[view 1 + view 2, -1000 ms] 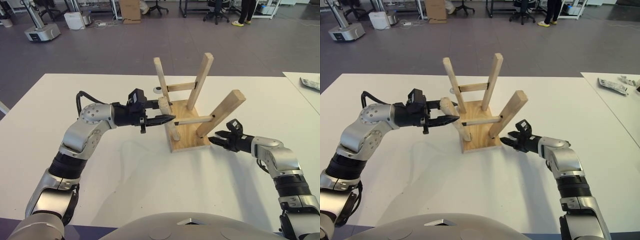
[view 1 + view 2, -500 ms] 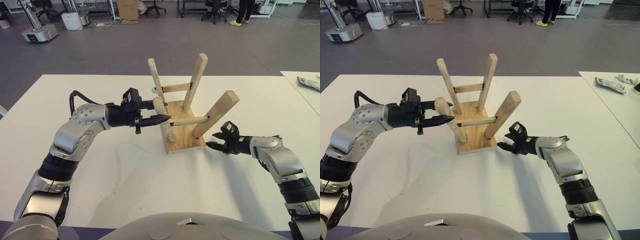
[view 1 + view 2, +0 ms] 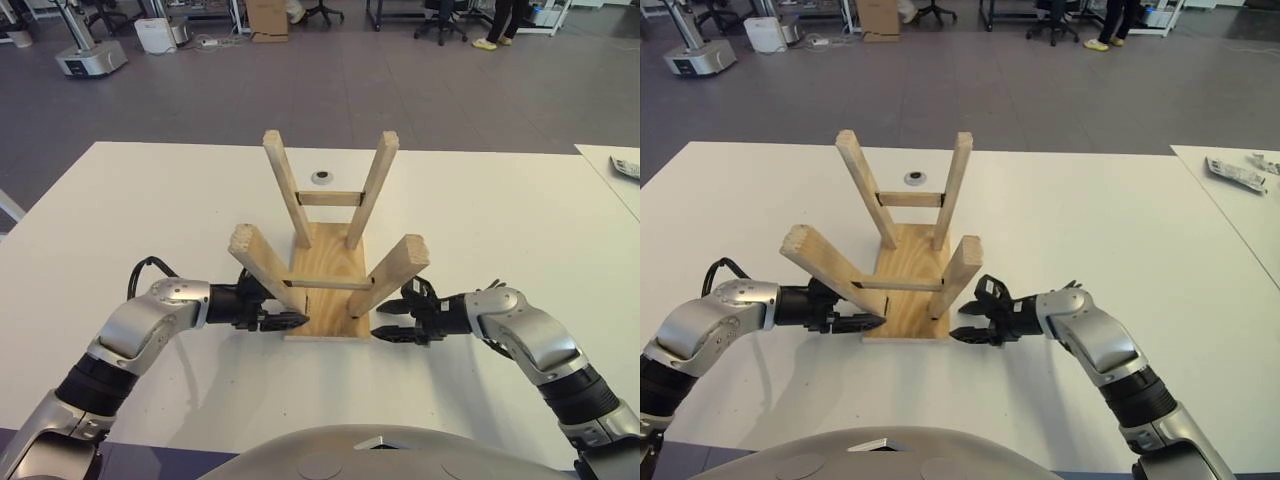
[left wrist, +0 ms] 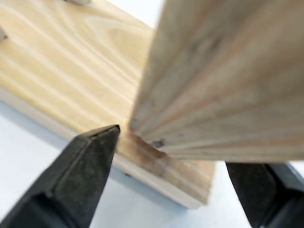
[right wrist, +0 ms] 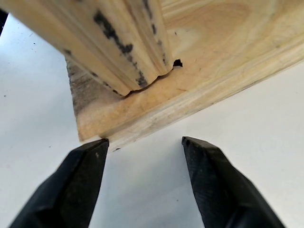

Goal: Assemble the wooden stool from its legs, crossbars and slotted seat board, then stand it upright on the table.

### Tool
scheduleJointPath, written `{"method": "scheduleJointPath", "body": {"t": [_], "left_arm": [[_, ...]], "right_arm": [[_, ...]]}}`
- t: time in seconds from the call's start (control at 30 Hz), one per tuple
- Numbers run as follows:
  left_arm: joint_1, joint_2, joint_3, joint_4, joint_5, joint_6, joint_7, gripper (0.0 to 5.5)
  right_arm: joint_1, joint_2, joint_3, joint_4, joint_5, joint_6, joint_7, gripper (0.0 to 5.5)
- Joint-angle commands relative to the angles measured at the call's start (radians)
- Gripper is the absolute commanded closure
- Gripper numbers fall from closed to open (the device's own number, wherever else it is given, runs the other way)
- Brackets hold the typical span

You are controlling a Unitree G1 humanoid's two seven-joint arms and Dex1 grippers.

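The wooden stool stands upside down, its seat board (image 3: pixel 325 265) flat on the white table (image 3: pixel 120 210) and all legs pointing up. Crossbars (image 3: pixel 330 198) join the far legs and the near legs. My left gripper (image 3: pixel 287 320) is low at the board's near-left corner. In the left wrist view it (image 4: pixel 173 147) is open, with the base of the near-left leg (image 4: pixel 228 71) between its fingers (image 4: pixel 90 156). My right gripper (image 3: pixel 385 333) is at the near-right corner by the near-right leg (image 3: pixel 397 275). It (image 5: pixel 143 141) is open, and the board's corner (image 5: pixel 95 126) lies just beyond its fingertips.
A small round white object with a dark centre (image 3: pixel 322 177) lies on the table behind the stool. A second white table (image 3: pixel 612 175) stands at the far right with a gap between. Open tabletop stretches to both sides of the stool.
The stool has turned square to me and come nearer. My left gripper dropped from the upper part of the near-left leg to its base. My right gripper stayed by the board's near-right corner.
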Motion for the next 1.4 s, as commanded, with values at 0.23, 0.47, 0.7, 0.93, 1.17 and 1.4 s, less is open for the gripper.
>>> {"method": "scheduleJointPath", "body": {"t": [0.23, 0.47, 0.7, 0.93, 1.17, 1.4], "left_arm": [[0.322, 0.211, 0.409, -0.338, -0.120, 0.010, -0.099, 1.08], [0.160, 0.195, 0.889, -0.280, -0.647, 0.166, -0.001, 1.08], [-0.241, 0.040, 0.791, -0.280, -0.938, 0.014, 0.364, 1.08], [-0.117, -0.053, 0.510, -0.349, -0.662, 0.046, 0.547, 1.08], [0.172, 0.022, 0.003, -0.213, 0.003, -0.194, 0.367, 1.08], [0.042, -0.009, 0.132, -0.302, -0.114, -0.243, 0.360, 1.08]], "right_arm": [[-0.030, -0.033, -0.110, 0.043, 0.025, -0.045, -0.006, 2.60], [-0.182, -0.081, -0.591, -0.073, 0.593, 0.237, -0.001, 2.60], [-0.447, 0.053, -0.717, -0.121, 1.289, 0.198, -0.435, 2.60], [-0.311, 0.151, -0.443, -0.294, 1.164, 0.174, -0.652, 2.60], [-0.167, 0.117, -0.252, -0.308, 0.876, 0.160, -0.615, 2.60], [-0.258, 0.118, -0.304, -0.277, 0.872, 0.115, -0.592, 2.60]]}}
